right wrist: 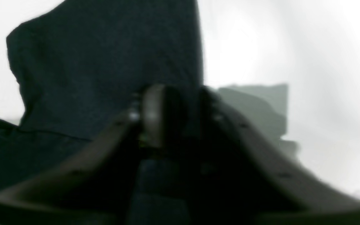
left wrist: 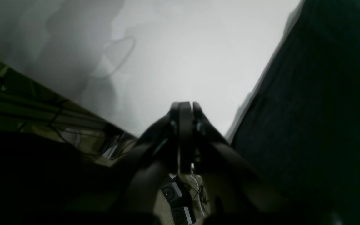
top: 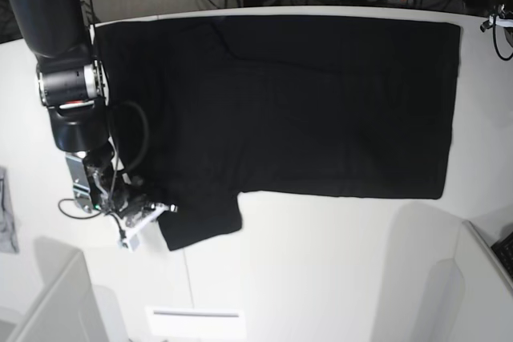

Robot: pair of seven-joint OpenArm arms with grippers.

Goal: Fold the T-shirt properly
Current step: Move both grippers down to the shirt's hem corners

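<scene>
Right pincer [top: 152, 215] sits at the near sleeve edge of the T-shirt [top: 304, 110], jaws narrowed onto the cloth by the look of it; check both layers are caught before lifting. The T-shirt lies flat across the far half of the table [top: 321, 262]. Left pincer [left wrist: 184, 107] hangs closed, empty, beside the T-shirt
</scene>
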